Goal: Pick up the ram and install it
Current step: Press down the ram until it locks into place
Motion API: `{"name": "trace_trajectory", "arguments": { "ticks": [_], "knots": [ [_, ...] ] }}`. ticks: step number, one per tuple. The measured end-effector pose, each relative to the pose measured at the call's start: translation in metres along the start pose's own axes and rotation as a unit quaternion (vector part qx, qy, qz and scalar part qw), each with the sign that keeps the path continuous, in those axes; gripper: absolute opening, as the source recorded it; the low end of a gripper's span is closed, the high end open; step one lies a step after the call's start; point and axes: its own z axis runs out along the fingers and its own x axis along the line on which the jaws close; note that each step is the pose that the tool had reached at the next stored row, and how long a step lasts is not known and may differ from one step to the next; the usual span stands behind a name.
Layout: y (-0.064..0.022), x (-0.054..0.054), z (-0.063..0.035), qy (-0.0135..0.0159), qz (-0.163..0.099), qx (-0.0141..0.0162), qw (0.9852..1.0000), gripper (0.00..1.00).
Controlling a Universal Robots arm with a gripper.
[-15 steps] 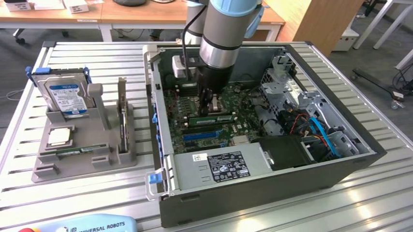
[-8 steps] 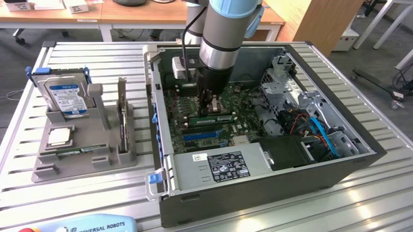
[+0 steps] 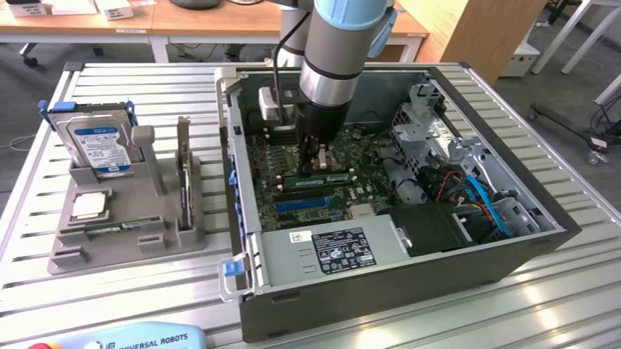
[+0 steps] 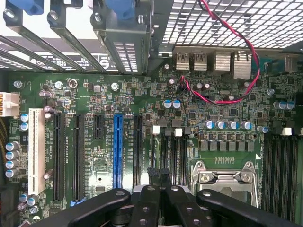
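Desktop computer case (image 3: 388, 291) lying open on a slatted metal table (image 3: 563, 305), seen from my remote station. The robot arm (image 3: 339, 58) reaches straight down into the case, and its gripper (image 3: 313, 163) sits low over the green motherboard (image 3: 339, 196).

The jaws are clenched: in the wrist view the black fingertips of the gripper (image 4: 161, 184) meet with barely a slit between them.

In the exterior view the ram (image 3: 325, 177), a narrow green stick with a white sticker, lies directly under the fingertips at the memory slots, level with the board. I cannot tell whether the jaws pinch it or merely rest on it, nor whether it is fully seated.

The wrist view places the fingertips between the blue expansion slot (image 4: 117, 151) and the metal processor socket (image 4: 225, 182), over the slots with white latches.

A grey power supply (image 3: 330, 251) with a label fills the near corner of the case.

Towards the exterior view's left, well apart from the case, a grey holder (image 3: 126, 247) carries an upright hard drive (image 3: 97, 142) and a square silver processor chip (image 3: 89, 206).
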Motion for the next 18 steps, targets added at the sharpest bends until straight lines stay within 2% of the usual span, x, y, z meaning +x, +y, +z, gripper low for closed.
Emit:
{"name": "trace_trajectory", "arguments": {
  "ticks": [18],
  "knots": [
    [-0.0002,0.0001,0.0031,-0.0003,0.000,0.0000,1.0000,0.10]
  ]
}}
